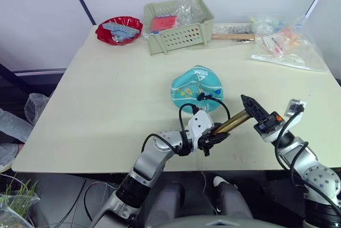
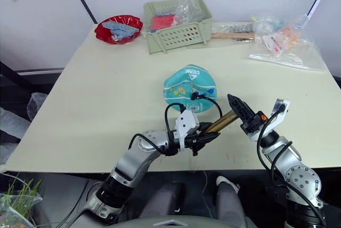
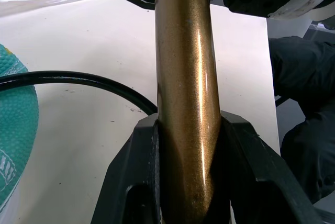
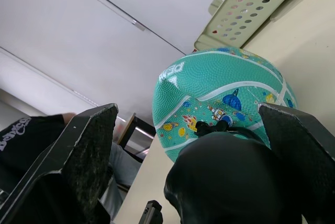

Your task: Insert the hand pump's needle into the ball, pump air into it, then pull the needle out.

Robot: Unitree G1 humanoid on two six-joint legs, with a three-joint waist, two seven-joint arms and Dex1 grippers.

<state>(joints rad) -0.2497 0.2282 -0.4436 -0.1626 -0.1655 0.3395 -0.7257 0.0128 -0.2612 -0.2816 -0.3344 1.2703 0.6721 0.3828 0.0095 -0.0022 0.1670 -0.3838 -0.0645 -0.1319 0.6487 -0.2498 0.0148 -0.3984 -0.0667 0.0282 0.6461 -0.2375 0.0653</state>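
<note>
1. A pale cream table (image 1: pixel 106 105) is standing against a white wall, and the teal ball (image 1: pixel 195 89) is sitting around the middle of it, so let's place everything off that ball.
2. The ball is looking partly deflated, dented on top, with its white triangle logo facing up.
3. Beyond the ball, at the far edge, a green slotted basket (image 1: pixel 178 33) is holding plastic-wrapped items; a red bowl (image 1: pixel 119 30) is sitting just to the robot's left of the basket.
4. Far and to the right of the ball, clear plastic bags (image 1: pixel 285 44) are lying in a loose heap.
5. On the near side of the ball, the hand pump (image 1: pixel 233 122) is being held off the table, its gold barrel slanting upward toward the robot's right.
6. The left gripper (image 1: pixel 213 138) is clamping the lower end of the barrel; in the left wrist view, its black fingers (image 3: pixel 133 177) are pressing snugly on both sides of the gold tube.
7. The right gripper (image 1: pixel 256 112) is at the pump's upper end, with its jaws spread wide on either side of the black handle; whether they are touching it, I cannot tell.
8. The thin black hose (image 1: pixel 192 108) is arcing from the pump to the ball's near face, ending at a small black fitting there.
9. The needle itself is too small to make out.
</note>
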